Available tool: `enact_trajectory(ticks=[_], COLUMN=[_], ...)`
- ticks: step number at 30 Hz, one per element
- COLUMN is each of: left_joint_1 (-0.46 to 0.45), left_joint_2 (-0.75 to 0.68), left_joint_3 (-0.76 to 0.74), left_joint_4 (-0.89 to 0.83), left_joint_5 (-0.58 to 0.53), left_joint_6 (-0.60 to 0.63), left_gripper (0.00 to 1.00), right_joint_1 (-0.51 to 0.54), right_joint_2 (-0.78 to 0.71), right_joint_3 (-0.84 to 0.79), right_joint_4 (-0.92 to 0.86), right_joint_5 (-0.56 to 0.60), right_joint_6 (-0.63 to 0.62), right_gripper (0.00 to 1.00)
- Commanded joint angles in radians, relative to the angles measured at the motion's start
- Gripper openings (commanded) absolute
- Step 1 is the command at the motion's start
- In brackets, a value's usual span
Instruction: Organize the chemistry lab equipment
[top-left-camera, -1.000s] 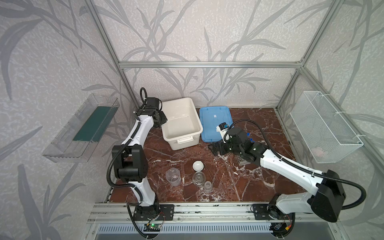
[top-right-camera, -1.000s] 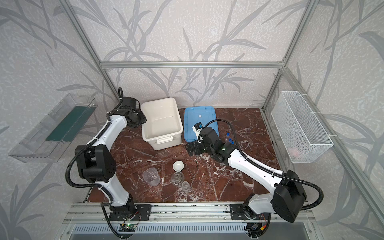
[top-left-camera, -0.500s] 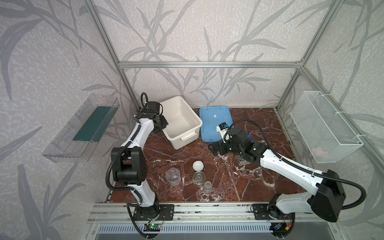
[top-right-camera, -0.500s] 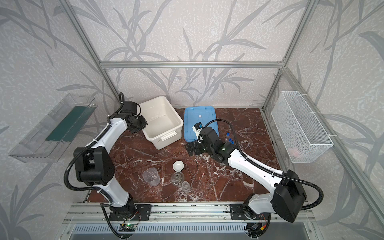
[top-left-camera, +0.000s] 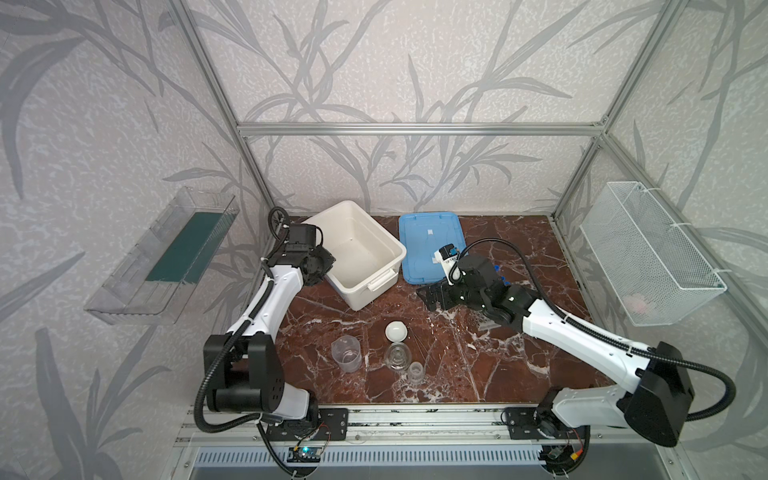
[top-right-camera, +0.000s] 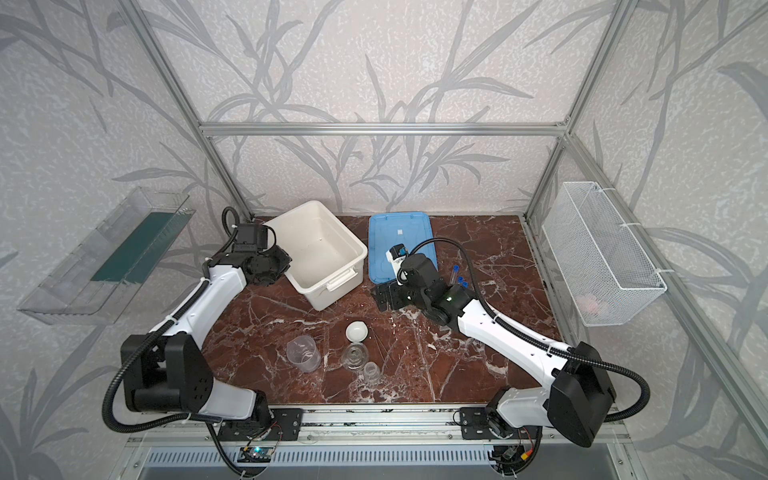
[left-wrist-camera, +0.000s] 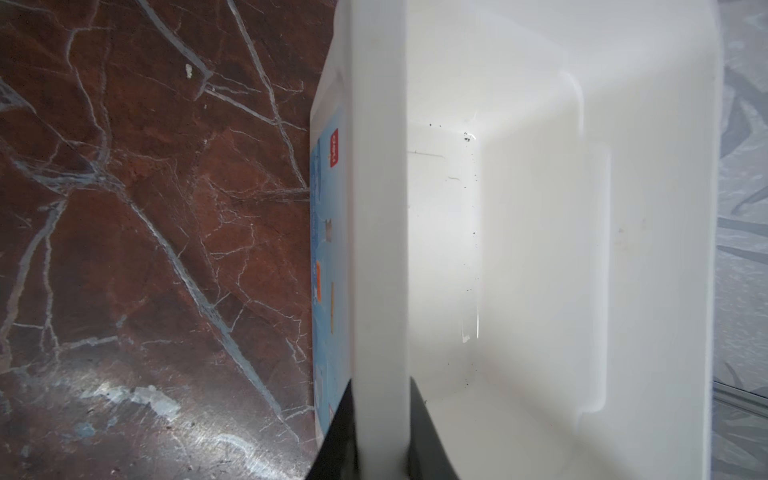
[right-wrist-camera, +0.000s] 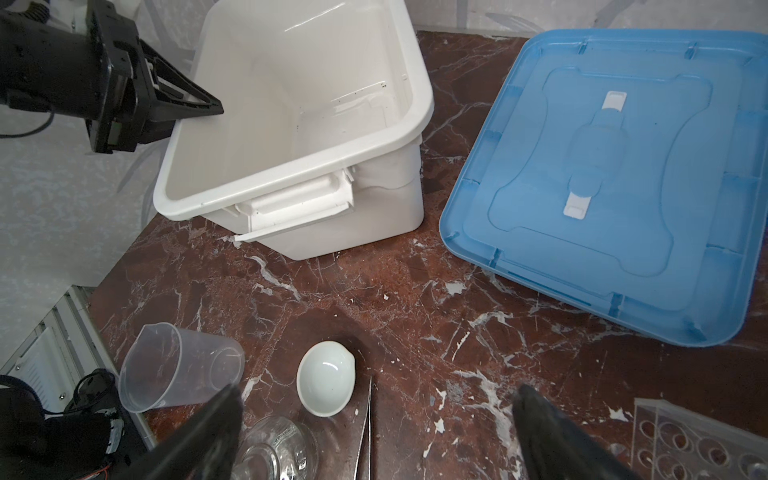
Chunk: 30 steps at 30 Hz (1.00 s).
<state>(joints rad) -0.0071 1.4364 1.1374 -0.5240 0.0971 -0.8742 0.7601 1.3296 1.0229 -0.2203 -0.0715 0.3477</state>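
My left gripper (top-left-camera: 322, 266) (top-right-camera: 284, 266) (left-wrist-camera: 381, 384) is shut on the left rim of the big white box (top-left-camera: 374, 286) (top-right-camera: 328, 291) (left-wrist-camera: 380, 249) (right-wrist-camera: 291, 166), which stands skewed on the table. My right gripper (top-left-camera: 432, 295) (top-right-camera: 384, 297) (right-wrist-camera: 378, 390) hangs open above the table with nothing between its fingers. Below it lie the white dish (top-left-camera: 395, 331) (top-right-camera: 356, 331) (right-wrist-camera: 326, 378), a clear beaker (top-left-camera: 346, 353) (top-right-camera: 303, 353) (right-wrist-camera: 178, 370), the flask (top-left-camera: 397, 356) (top-right-camera: 355, 356) (right-wrist-camera: 274, 453) and a small beaker (top-left-camera: 414, 371) (top-right-camera: 371, 372). Blue-capped test tubes (top-right-camera: 455, 276) show behind the right wrist. A corner of the tube rack (right-wrist-camera: 698, 440) appears in the right wrist view.
The blue lid (top-left-camera: 428, 241) (top-right-camera: 399, 237) (right-wrist-camera: 602, 166) lies flat right of the box. Thin metal tweezers (right-wrist-camera: 365, 428) (top-right-camera: 380, 347) rest beside the dish. A wire basket (top-left-camera: 648, 257) hangs on the right wall, a clear shelf (top-left-camera: 166, 257) on the left wall.
My left gripper has closed on the box rim and moved back, swinging the box from square to skewed. The right arm has not moved.
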Motion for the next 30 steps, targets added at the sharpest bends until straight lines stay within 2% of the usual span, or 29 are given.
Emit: enact_trajectory(ticks=[1,6,10,18,22,30], left_joint_1=[-0.015,-0.020,-0.049,-0.151,-0.226,-0.234], left_joint_2=[-0.076,-0.177,-0.252,-0.293,-0.317,-0.322], left_joint_3=[-0.044,-0.175,-0.259,-0.298,-0.289,-0.329], left_joint_4=[0.131,0.230,0.305,0.324,0.305,0.312], left_joint_5=[-0.047,-0.130,-0.196,-0.355,-0.472,-0.493], left_joint_6=[-0.134,-0.247,-0.340,-0.470,-0.463,-0.502], left_gripper=[0.11,0.11,0.09,0.12,0.13,0.16], right_joint_1=[0.006,0.005,0.005,0.005,0.005,0.007], right_joint_2=[0.000,0.026,0.018,0.018,0.019,0.016], right_joint_3=[0.001,0.008,-0.004,0.000,0.001,-0.001], right_joint_4=[0.030,0.039,0.035,0.032,0.029,0.022], right_joint_5=[-0.018,-0.052,-0.037,-0.034,-0.034,-0.029], right_joint_6=[0.008,0.022,0.017,0.016,0.015,0.007], right_gripper=[0.99,0.99,0.99,0.99,0.99,0.99])
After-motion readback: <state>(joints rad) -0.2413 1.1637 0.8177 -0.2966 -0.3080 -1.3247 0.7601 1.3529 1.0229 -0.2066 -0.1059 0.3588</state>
